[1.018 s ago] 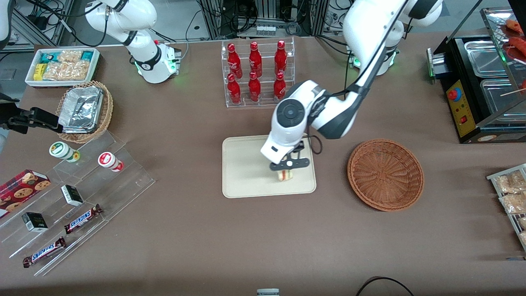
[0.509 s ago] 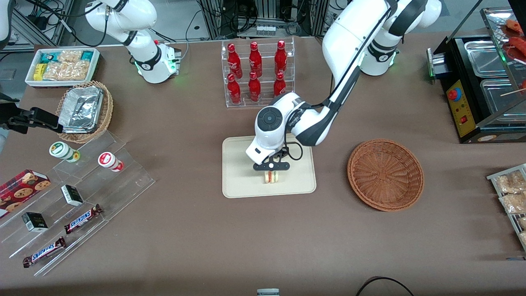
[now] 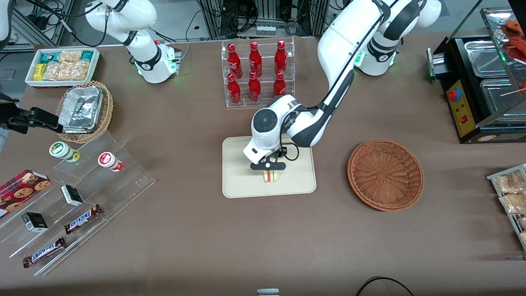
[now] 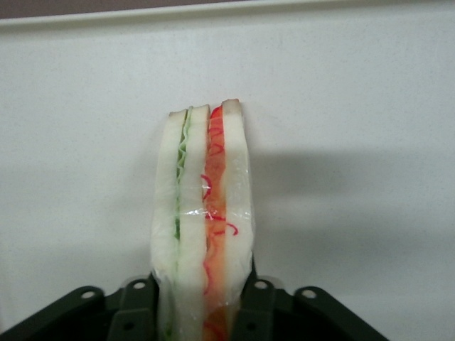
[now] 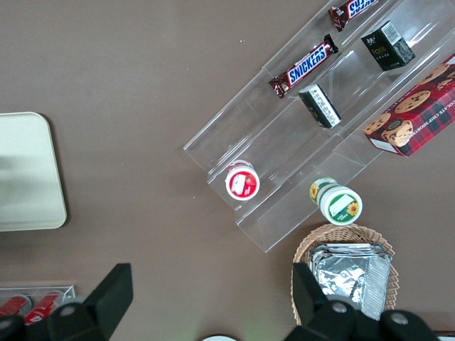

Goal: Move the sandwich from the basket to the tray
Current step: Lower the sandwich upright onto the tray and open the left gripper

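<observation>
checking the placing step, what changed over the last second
The gripper, shut on the sandwich, carried it over the tray away from the basket and toward the tray's middle. Most of that shift came early; the last half second added only a little. It has not let go. The tray, the basket and the bottle rack stayed put.

We see the flat cream-beige rectangular plastic tray (image 3: 242, 181) at mid-counter (image 3: 205, 238), with the round reddish-brown woven wicker basket (image 3: 385, 174) beside it toward the working arm's end. The small triangular white-bread sandwich (image 3: 271, 176) stands on edge over the tray, pinched between the end effector (image 3: 268, 168) fingers (image 4: 259, 305). The clear acrylic rack of red bottles (image 3: 257, 74) lies farther from the front camera than the tray.
</observation>
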